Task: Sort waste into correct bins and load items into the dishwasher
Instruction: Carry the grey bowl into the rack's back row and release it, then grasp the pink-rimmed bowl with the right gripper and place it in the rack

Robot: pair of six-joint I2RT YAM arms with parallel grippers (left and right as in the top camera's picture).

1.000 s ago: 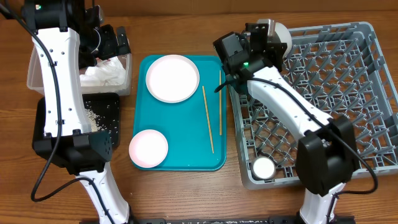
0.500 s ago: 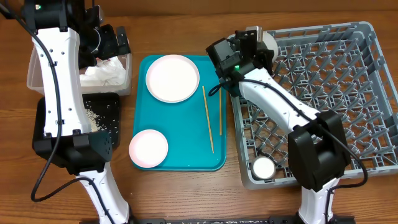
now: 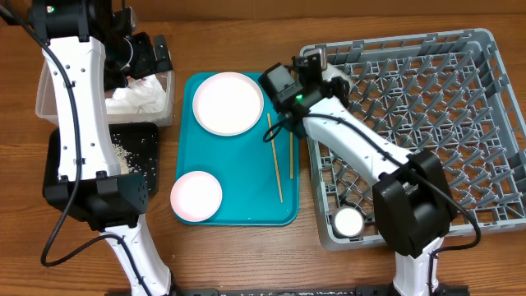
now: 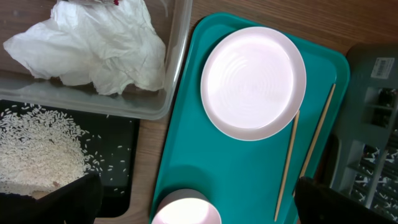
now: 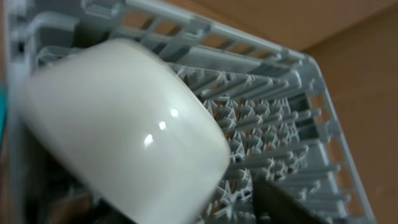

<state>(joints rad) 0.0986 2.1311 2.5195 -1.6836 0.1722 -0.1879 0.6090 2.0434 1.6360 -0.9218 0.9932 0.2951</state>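
Observation:
My right gripper [image 3: 316, 59] hangs over the back-left corner of the grey dishwasher rack [image 3: 427, 123]. A white bowl [image 5: 118, 124] lies tilted on the pegs there. One dark finger [image 5: 292, 205] stands apart from the bowl with rack showing between; the other finger is hidden. My left gripper [image 4: 196, 202] is open and holds nothing, high up near the teal tray [image 3: 238, 164]. On that tray are a pale pink plate [image 3: 228, 103], a small bowl [image 3: 196, 196] and two chopsticks [image 3: 274, 156]. A crumpled napkin [image 4: 93, 50] fills the clear tub [image 3: 49, 99]. Rice [image 4: 37, 149] lies in the black tray [image 3: 144, 140].
A white cup [image 3: 348, 221] stands in the rack's front-left corner. The left arm's white links cross over the tub and the black tray. Bare wooden table lies between the teal tray and the black tray.
The right arm has swung left along the rack's back edge, carrying the bowl to the back-left corner, and its jaws have parted. The left arm has not moved.

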